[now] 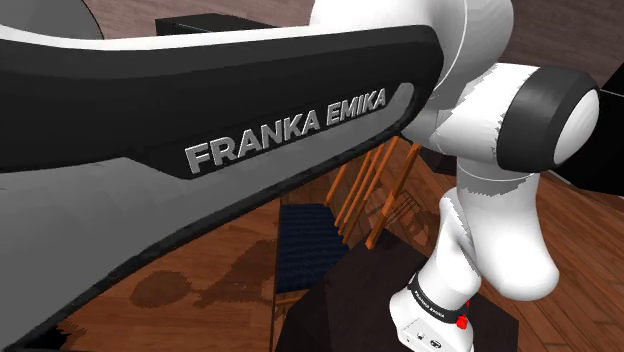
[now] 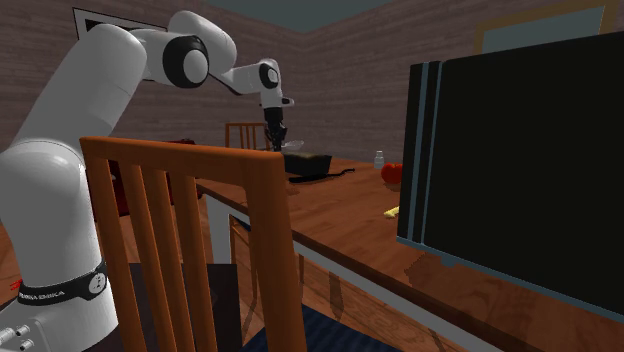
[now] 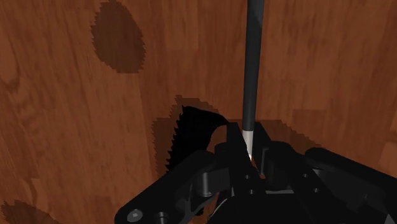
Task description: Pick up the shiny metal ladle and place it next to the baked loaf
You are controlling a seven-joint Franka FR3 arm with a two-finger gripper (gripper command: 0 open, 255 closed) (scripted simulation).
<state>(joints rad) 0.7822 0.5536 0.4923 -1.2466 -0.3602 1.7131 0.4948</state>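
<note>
Gripper (image 3: 249, 151) clenched on ladle (image 3: 252, 70) at its pale handle end; dark handle runs straight out beyond fingertips, above wooden table (image 3: 76, 140).

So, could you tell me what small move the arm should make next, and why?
Probably a short straight lift: the jaws of the gripper look closed on the ladle handle's pale end, close above the wooden table.

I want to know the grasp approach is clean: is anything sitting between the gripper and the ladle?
Nothing visible does. In the wrist view the ladle shows its dark handle running across the wooden table, with its pale end right at the gripper. No other thing sits between them.
</note>
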